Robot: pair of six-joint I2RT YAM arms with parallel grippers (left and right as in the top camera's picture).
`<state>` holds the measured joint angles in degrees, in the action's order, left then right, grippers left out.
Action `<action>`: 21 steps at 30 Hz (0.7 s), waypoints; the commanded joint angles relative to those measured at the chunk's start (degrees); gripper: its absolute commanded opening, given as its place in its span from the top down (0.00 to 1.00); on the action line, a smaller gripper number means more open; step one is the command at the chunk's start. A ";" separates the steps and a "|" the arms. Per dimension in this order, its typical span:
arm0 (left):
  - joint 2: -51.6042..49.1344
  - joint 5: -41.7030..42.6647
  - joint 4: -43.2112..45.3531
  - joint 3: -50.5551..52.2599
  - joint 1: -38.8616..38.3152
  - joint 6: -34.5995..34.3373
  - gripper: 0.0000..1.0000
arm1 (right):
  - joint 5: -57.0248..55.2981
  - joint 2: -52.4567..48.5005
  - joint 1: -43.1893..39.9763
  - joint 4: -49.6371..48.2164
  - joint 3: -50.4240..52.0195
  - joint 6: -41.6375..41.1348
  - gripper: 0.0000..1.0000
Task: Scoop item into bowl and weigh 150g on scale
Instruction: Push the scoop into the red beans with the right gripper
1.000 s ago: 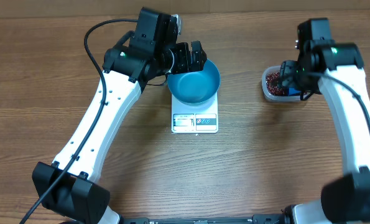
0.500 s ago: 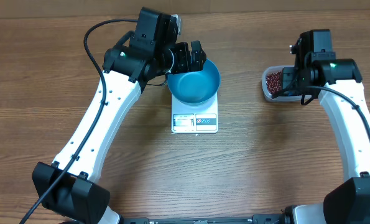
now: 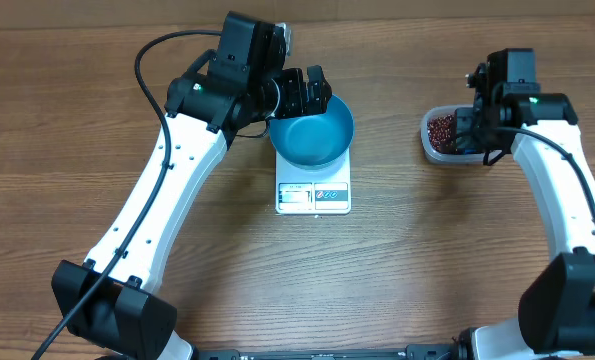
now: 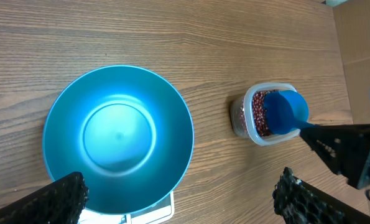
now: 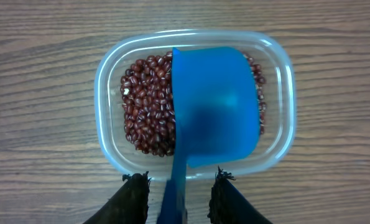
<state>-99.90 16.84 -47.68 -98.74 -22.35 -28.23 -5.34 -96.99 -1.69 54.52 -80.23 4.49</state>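
Note:
The blue bowl sits empty on the white scale. My left gripper hangs wide open over the bowl's far rim, holding nothing. The item, dark red-brown beans, lies in a clear tub. A blue scoop rests on the beans with its handle sticking out over the tub's rim. My right gripper straddles that handle, with a small gap on each side of it.
Bare wooden table surrounds the scale and the tub. The tub stands to the right of the scale, with open wood between them. The left arm's black cable loops over the table's back left.
The right gripper's jaws have narrowed around the scoop handle, and its wrist has come down over the tub. The left arm and bowl have not moved.

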 commanded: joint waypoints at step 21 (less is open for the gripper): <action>0.52 -0.94 -0.15 -0.79 0.22 1.44 0.01 | -1.46 -1.14 0.07 -1.51 0.70 0.52 0.82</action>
<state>-99.90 16.82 -47.79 -98.74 -22.35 -28.23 -6.87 -98.06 -1.69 53.41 -80.18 4.73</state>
